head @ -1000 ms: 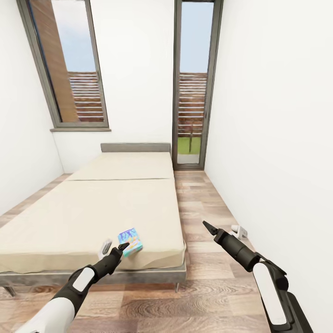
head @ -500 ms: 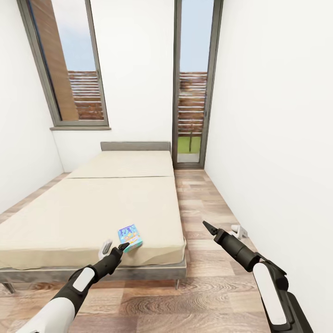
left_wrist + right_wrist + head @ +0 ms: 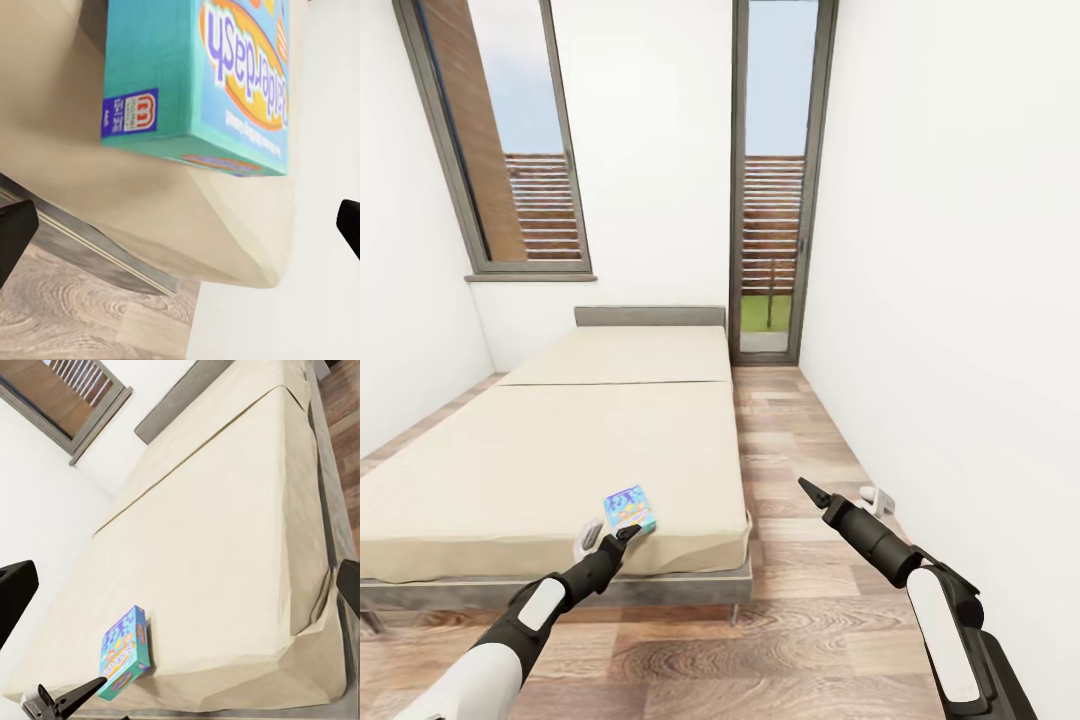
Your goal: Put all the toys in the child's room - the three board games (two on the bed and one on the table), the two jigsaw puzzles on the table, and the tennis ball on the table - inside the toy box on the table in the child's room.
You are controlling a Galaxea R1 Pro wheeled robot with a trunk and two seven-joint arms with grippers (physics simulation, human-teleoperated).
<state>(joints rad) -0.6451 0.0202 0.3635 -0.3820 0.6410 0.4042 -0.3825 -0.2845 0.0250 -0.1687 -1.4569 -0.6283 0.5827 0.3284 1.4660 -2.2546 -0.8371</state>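
One board game (image 3: pixel 629 508), a small blue box with cartoon lettering, lies flat on the cream bed (image 3: pixel 540 460) close to its foot corner. My left gripper (image 3: pixel 608 535) hovers open just short of the box, over the mattress edge. In the left wrist view the board game (image 3: pixel 195 75) lies ahead of the left gripper (image 3: pixel 180 232), beyond its spread fingertips (image 3: pixel 15 232). My right gripper (image 3: pixel 810 492) hangs open over the wood floor to the right of the bed, holding nothing. The right wrist view looks across the bed (image 3: pixel 225 525) at the board game (image 3: pixel 124 652) and the left gripper (image 3: pixel 64 701).
A grey headboard (image 3: pixel 650 317) closes the bed's far end below a tall window (image 3: pixel 510 150). A glass door (image 3: pixel 770 200) stands beyond a strip of plank floor (image 3: pixel 790 440) between bed and right wall. The small white object (image 3: pixel 875 497) seen against the floor by that wall is part of my right gripper.
The whole picture has shifted a little, so the camera moved: bed and box sit slightly left and farther off. Both arms keep their pose in the view.
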